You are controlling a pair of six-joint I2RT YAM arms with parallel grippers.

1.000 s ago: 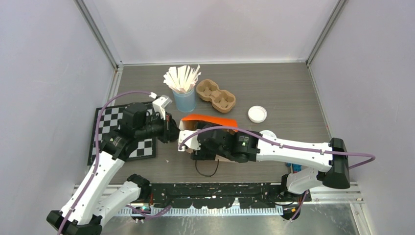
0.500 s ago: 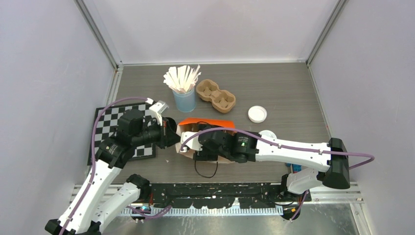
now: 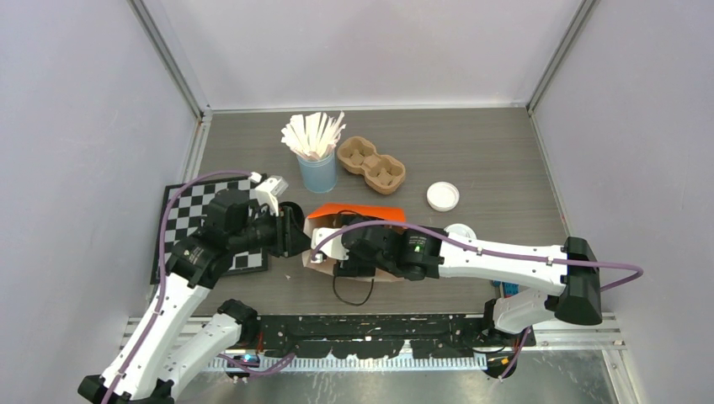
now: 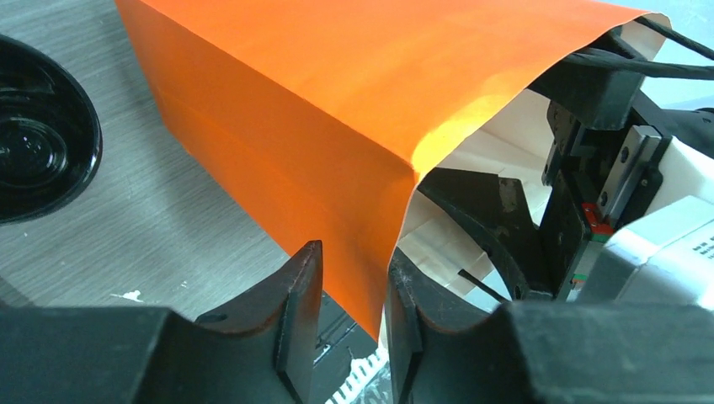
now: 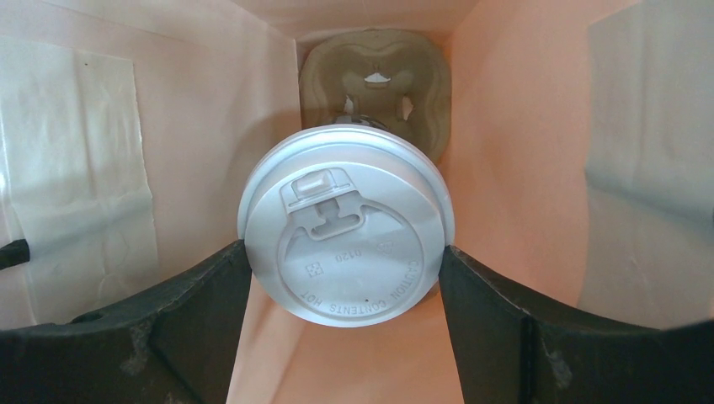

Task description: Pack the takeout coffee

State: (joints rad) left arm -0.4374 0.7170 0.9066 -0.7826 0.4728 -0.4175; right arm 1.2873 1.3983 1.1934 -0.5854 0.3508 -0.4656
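The orange bag [image 3: 358, 209] lies in the middle of the table with its mouth facing up. My left gripper [image 3: 296, 234] is opening at the bag's mouth edge [image 4: 370, 252], with the paper between its fingers. My right gripper [image 3: 335, 252] reaches inside the bag. In the right wrist view it [image 5: 343, 252] is shut on a takeout coffee cup by its white lid [image 5: 345, 244], above a cardboard carrier [image 5: 375, 76] at the bag's bottom. The cup's dark body is hidden under the lid. Loose white lids lie to the right of the bag.
A light-blue cup of white sticks [image 3: 317, 168] and an empty cardboard carrier [image 3: 371, 164] stand behind the bag. A checkerboard mat [image 3: 198, 227] lies at the left under my left arm. A black round object [image 4: 34, 143] sits on the table beside the bag.
My left gripper has moved slightly nearer, and the bag's mouth has shifted with it. The right arm has hardly moved.
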